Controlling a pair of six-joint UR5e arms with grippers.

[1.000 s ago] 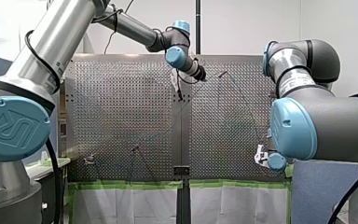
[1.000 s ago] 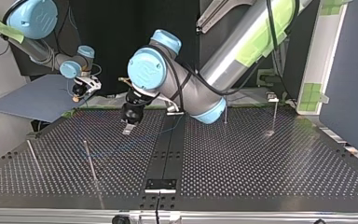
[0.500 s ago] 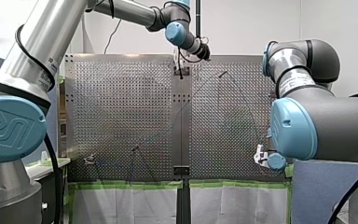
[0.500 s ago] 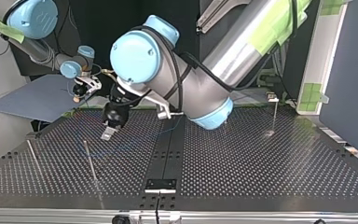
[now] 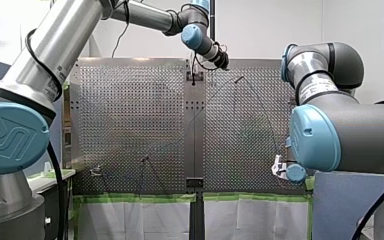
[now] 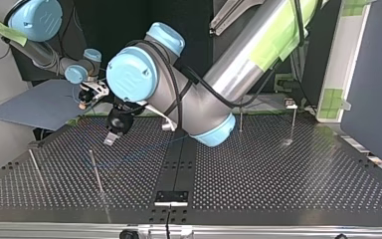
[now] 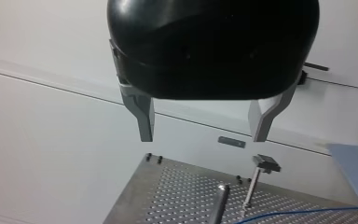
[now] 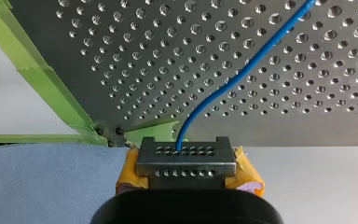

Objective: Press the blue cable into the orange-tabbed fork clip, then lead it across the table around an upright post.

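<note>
Left wrist view: my left end effector (image 7: 203,137) hangs with its metal fingers (image 7: 142,116) spread wide and empty, above the worktop (image 7: 177,196) where an upright post (image 7: 219,205) stands. Right wrist view: my right end effector (image 8: 186,161), yellow-padded, pinches the blue cable (image 8: 242,74), which runs ahead of it across the perforated worktop near green tape (image 8: 42,79).

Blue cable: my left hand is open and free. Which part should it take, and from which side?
Take the blue cable's free span over the table, away from the end the right hand is shut on. Come down from above with the left hand straddling it across its run: it is thin and lies low, so a sideways approach would probably push it.
</note>
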